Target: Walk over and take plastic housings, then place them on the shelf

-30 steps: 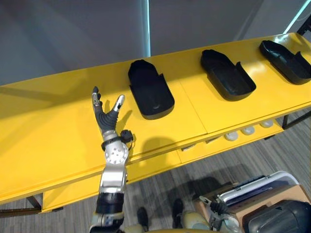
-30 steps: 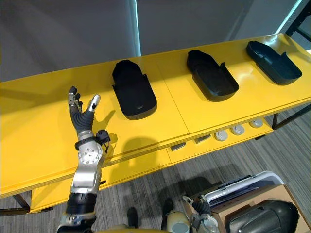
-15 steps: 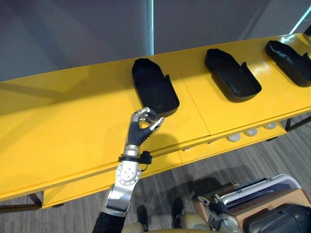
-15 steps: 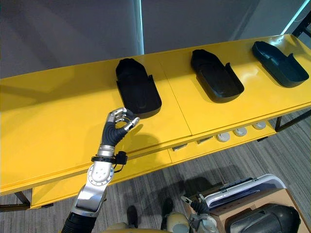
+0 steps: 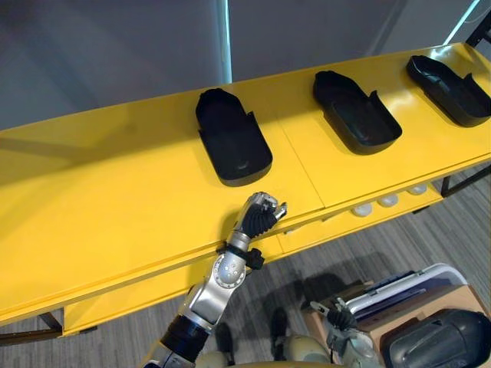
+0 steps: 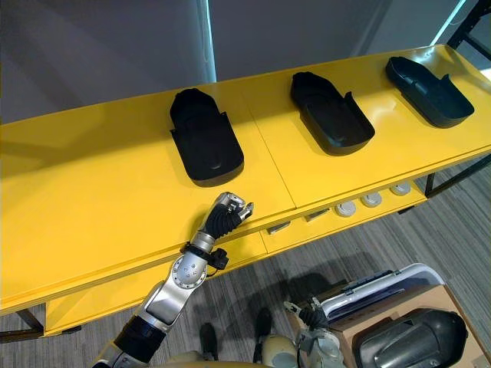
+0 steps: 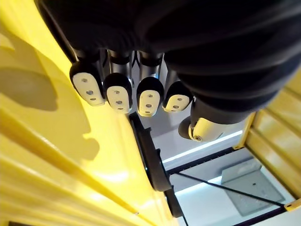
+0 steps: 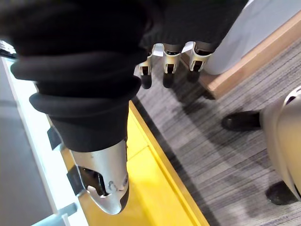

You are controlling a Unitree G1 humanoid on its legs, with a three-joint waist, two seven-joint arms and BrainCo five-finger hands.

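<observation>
on the long yellow shelf [image 5: 115, 192], the left housing [image 5: 230, 142], middle housing [image 5: 354, 115] and right housing [image 5: 449, 80], all black plastic, lie in a row nearer its back edge. the left hand [image 5: 261, 213] is curled in an empty fist over the front edge, near the left housing. the right hand [image 8: 167, 66] hangs loose-fingered above grey striped carpet [image 5: 368, 253]; a grey wall [image 5: 115, 54] stands behind.
</observation>
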